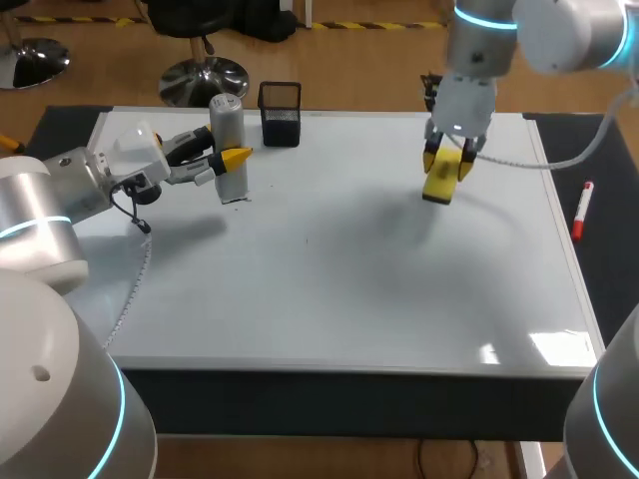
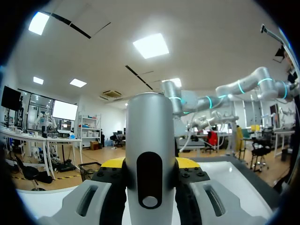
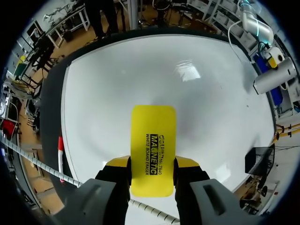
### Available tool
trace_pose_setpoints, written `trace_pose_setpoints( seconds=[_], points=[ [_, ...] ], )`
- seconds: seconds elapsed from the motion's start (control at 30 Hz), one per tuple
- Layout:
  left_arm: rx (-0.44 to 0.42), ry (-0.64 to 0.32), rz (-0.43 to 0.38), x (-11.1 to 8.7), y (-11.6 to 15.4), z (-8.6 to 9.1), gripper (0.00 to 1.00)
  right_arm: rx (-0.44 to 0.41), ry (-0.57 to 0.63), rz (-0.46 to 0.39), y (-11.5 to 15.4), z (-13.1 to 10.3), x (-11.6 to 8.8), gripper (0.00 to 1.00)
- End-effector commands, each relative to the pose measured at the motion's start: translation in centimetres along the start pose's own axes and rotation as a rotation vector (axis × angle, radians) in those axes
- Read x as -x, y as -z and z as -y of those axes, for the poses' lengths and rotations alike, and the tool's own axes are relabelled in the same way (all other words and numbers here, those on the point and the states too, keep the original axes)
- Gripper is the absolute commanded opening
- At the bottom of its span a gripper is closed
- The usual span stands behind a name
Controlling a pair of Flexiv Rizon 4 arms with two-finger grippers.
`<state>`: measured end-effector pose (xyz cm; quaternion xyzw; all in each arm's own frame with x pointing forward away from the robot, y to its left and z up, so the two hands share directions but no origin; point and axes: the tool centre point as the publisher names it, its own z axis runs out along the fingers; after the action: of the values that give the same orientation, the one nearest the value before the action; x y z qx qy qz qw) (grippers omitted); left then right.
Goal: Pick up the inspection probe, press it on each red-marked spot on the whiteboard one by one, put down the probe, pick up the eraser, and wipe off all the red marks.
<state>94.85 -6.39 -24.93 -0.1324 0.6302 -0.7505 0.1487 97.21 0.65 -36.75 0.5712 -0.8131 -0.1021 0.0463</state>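
Closest in the head view, the left arm point(image 1: 45, 205) is seen at the frame's left edge. Its left gripper point(image 1: 229, 160) is clenched on the inspection probe point(image 1: 229, 125), which is held upright at the upper left of the whiteboard point(image 1: 339, 289), with its foot well above the board's surface. Just to the right of it a black mesh holder point(image 1: 281, 112) is set. At the upper right the right gripper point(image 1: 446, 158) is closed on the yellow eraser point(image 1: 440, 183), which is hung tilted below the fingers. A red marker point(image 1: 582, 210) is laid beyond the board's right edge.

Through the left wrist view, the silver probe is shown gripped from two sides between both yellow tips.

Through the right wrist view, the eraser is shown pinched between both fingers and jutting ahead of them over the whiteboard. The marker is seen beside the board.
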Motion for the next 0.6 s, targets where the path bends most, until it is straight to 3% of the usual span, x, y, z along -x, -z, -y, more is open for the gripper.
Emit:
trace_pose_setpoints(
  seconds=[0.03, 0.33, 0.6],
  points=[
    [-0.002, -0.001, 0.000, 0.0, 0.0, 0.0, 0.00, 0.060, 0.012, -0.045, 0.6, 2.4, 2.4, 0.00],
    [-0.002, -0.001, 0.000, 0.0, 0.0, 0.0, 0.00, 0.045, 0.077, -0.070, 2.3, 4.9, 7.6, 0.00],
    [-0.002, -0.001, 0.000, 0.0, 0.0, 0.0, 0.00, 0.055, 0.124, -0.082, 2.7, 6.4, 10.7, 0.00]
  ],
)
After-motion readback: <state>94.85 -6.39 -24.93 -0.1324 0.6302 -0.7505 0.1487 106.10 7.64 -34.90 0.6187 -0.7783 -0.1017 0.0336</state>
